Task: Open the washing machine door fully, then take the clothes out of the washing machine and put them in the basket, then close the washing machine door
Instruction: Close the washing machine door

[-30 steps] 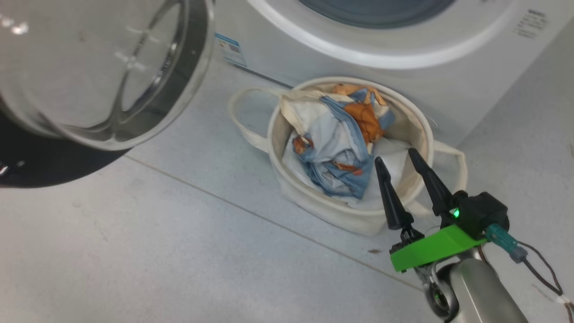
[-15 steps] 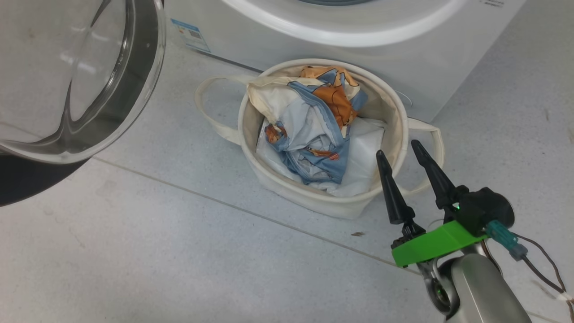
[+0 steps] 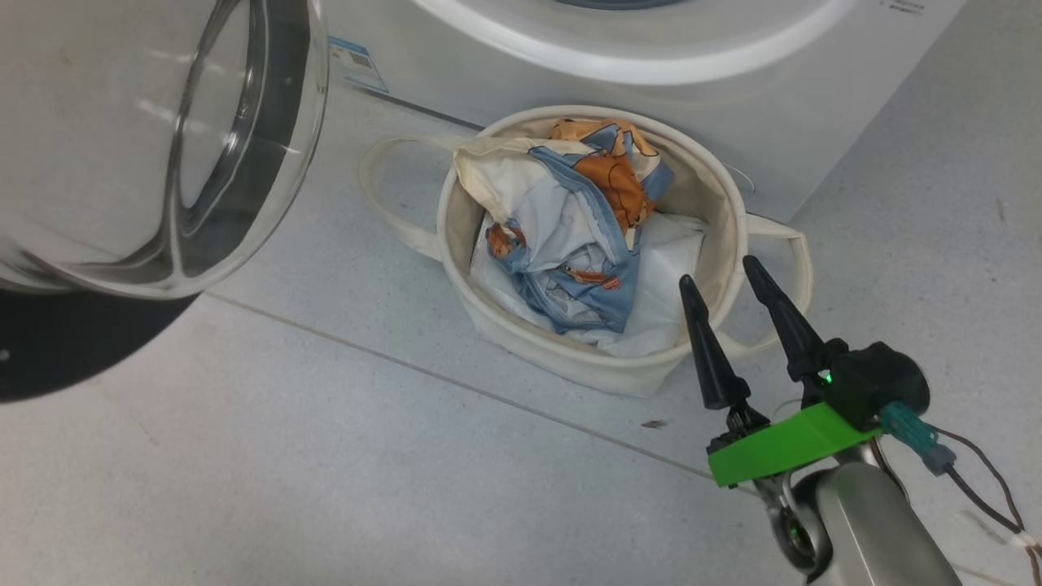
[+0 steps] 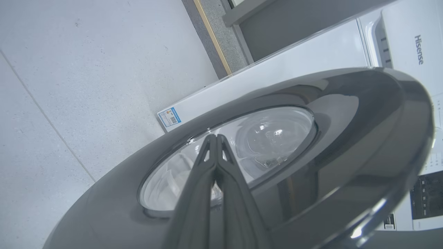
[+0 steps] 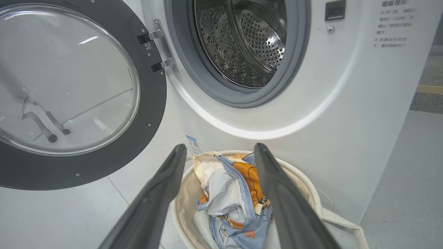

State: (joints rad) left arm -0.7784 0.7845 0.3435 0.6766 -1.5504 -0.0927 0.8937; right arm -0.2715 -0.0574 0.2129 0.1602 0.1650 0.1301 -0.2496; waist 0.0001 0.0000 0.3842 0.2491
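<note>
Hovering at the lower right of the head view, the right gripper (image 3: pixel 718 272) holds its dark fingers spread wide and empty, tips over the near rim of the basket (image 3: pixel 570 370). At mid-frame the clothes (image 3: pixel 570 244) lie bunched inside it on a white sheet (image 3: pixel 672 268). At the upper left the washing machine door (image 3: pixel 163 146) stands open. The left gripper (image 4: pixel 215 136) is pinched together before it, contact unclear. Along the top edge is the washing machine (image 3: pixel 651 106).
</note>
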